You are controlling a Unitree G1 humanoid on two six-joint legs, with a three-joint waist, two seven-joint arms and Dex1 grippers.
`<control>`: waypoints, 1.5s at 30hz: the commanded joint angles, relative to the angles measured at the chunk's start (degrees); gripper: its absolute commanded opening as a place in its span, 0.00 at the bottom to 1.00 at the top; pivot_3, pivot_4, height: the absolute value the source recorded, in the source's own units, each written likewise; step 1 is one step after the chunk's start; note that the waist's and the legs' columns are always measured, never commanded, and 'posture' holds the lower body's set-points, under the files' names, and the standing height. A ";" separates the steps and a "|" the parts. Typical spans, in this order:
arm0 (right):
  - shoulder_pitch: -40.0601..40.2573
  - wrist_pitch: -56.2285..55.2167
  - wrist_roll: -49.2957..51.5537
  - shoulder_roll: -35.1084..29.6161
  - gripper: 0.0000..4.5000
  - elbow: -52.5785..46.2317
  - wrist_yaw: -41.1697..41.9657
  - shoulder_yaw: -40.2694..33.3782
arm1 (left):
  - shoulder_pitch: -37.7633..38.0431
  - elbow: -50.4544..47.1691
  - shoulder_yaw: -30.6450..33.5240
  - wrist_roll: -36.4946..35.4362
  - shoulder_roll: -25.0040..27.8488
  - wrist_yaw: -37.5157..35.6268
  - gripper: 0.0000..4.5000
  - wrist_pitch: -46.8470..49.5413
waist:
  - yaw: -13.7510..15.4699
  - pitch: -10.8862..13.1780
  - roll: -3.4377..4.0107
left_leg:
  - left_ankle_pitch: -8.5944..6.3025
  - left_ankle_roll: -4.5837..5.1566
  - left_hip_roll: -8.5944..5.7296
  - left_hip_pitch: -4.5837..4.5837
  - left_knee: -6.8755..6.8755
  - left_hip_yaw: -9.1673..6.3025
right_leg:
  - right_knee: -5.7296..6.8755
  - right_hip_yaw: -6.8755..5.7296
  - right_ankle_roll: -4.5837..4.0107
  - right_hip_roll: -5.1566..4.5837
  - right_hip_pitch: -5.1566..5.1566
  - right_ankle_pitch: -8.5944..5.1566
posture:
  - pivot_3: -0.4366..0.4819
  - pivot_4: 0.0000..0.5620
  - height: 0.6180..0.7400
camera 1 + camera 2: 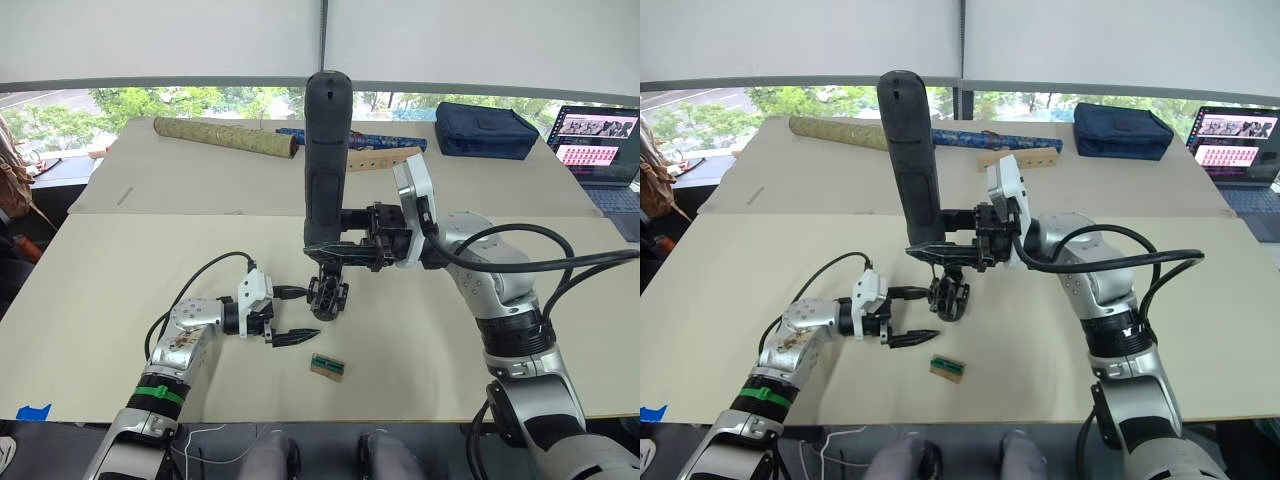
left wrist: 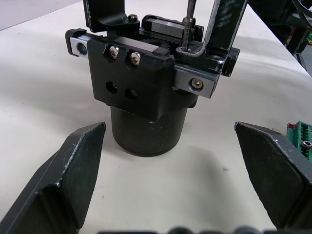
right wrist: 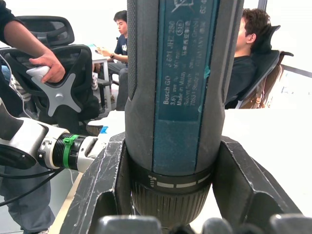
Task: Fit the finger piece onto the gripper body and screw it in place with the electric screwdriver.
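Left wrist view is showing me the body (image 2: pixel 146 92) straight ahead, standing on its round base on the table (image 2: pixel 44 78), with my left gripper (image 2: pixel 170 180) spreading its fingers (image 2: pixel 63 180) wide on either side and touching nothing. I am seeing two screws seated in the front plate with two holes below them lying empty, and the thin bit (image 2: pixel 188 24) is coming down onto the top at about 1 o'clock. So I am judging the screwing to be under way, not finished; whether the finger piece is fully seated I cannot tell.

From the head, the tan block (image 1: pixel 328 366) is lying nearest me at 6 o'clock of the body (image 1: pixel 328 295). My right gripper (image 1: pixel 340 250) is pinching the screwdriver (image 1: pixel 327 160) upright directly over the body. The driver is looking thick, dark and matte, with printed lettering on its barrel (image 3: pixel 183 78). Farther off, a patterned roll (image 1: pixel 225 138) and a navy bag (image 1: pixel 487 130) are resting.
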 commanded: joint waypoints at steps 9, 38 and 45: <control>-0.58 -1.42 0.24 0.22 0.42 -1.06 0.10 -0.98 | 0.12 -2.29 0.29 -0.46 -0.10 0.48 1.00 0.02 | 0.00 0.00 0.00 | 0.00 0.00 0.00 0.00 0.00 0.00 | 0.00 0.00 0.00 0.00 0.00 0.00 | 0.48 0.27 1.00; 0.24 -1.23 -0.67 1.22 0.42 -1.76 -0.37 -0.37 | -2.16 2.81 -1.14 2.95 -2.67 3.74 1.00 -1.61 | 0.03 0.00 0.00 | 0.00 0.00 -0.01 0.00 0.01 0.00 | 0.00 0.00 0.01 0.00 0.01 0.00 | 0.48 0.27 1.00; 0.55 -1.02 -0.61 0.80 0.42 -2.26 -0.43 -0.49 | -3.72 5.11 -1.91 4.06 -3.94 3.54 1.00 -1.72 | 0.04 0.00 0.00 | 0.00 0.00 -0.02 0.02 0.01 0.01 | 0.00 0.00 0.01 0.00 0.02 0.00 | 0.48 0.27 1.00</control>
